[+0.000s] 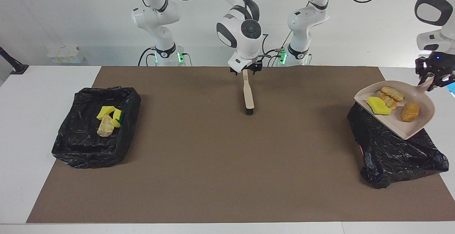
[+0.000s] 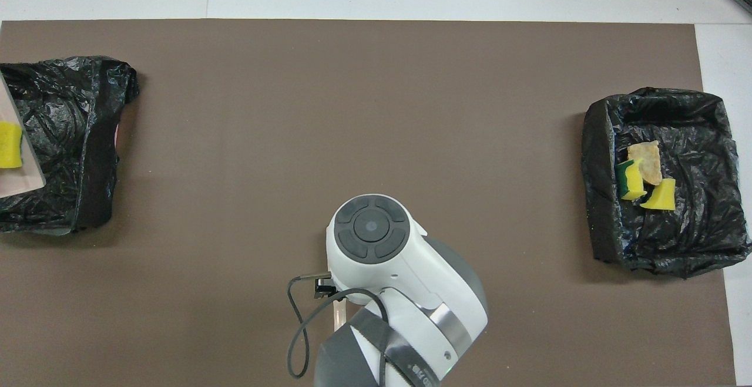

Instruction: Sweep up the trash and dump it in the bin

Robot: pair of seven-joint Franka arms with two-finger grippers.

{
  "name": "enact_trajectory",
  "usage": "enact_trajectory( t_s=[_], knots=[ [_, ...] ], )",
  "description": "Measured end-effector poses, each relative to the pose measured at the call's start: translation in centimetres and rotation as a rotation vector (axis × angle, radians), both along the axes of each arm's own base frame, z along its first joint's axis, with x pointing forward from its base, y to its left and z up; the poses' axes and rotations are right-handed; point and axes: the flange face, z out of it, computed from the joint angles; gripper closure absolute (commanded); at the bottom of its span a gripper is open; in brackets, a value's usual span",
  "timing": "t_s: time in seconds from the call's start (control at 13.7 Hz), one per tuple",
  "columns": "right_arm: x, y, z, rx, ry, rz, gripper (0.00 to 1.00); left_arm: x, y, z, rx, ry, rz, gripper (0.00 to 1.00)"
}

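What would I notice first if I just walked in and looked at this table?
Probably the beige dustpan, loaded with a yellow sponge and bread-like lumps, held up by the left claw over the black-lined bin at the left arm's end of the table. Next, the brush bristles-down just below the open right claw over the middle of the brown mat. The other black bin, at the right arm's end, already holds scraps.

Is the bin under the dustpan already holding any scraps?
No: in the facing view the black-lined bin shows only liner, while the four scraps lie on the dustpan.
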Motion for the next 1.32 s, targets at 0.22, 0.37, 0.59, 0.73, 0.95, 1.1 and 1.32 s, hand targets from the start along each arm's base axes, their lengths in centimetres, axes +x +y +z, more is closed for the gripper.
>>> enact_trajectory(
  t_s=[0.22,0.37,0.59,0.73,0.95,1.1,1.32],
  knots=[
    [2.6,-3.3,4.1,0.020,0.014,0.078,0.00,0.7,0.3,0.6,0.157,0.030,-0.024,1.00],
    [4.1,-5.4,6.4,0.027,0.005,0.114,0.00,1.1,-0.2,0.5,0.247,0.062,-0.040,1.00],
    [6.1,-9.4,9.5,0.022,-0.066,0.186,0.00,2.8,-2.5,-0.5,0.407,0.111,-0.083,1.00],
    [7.3,-13.2,11.6,0.030,-0.110,0.249,0.00,3.6,-4.1,-0.3,0.503,0.131,-0.115,1.00],
    [9.0,-20.2,13.5,0.012,-0.132,0.348,0.00,3.7,-4.8,0.1,0.636,0.151,-0.086,1.00],
    [10.2,-24.8,14.4,-0.014,-0.151,0.365,0.00,3.4,-6.2,0.2,0.705,0.167,-0.022,1.00],
    [11.3,-29.5,16.1,-0.024,-0.183,0.304,0.00,3.2,-8.3,1.2,0.775,0.161,-0.025,1.00]
  ],
)
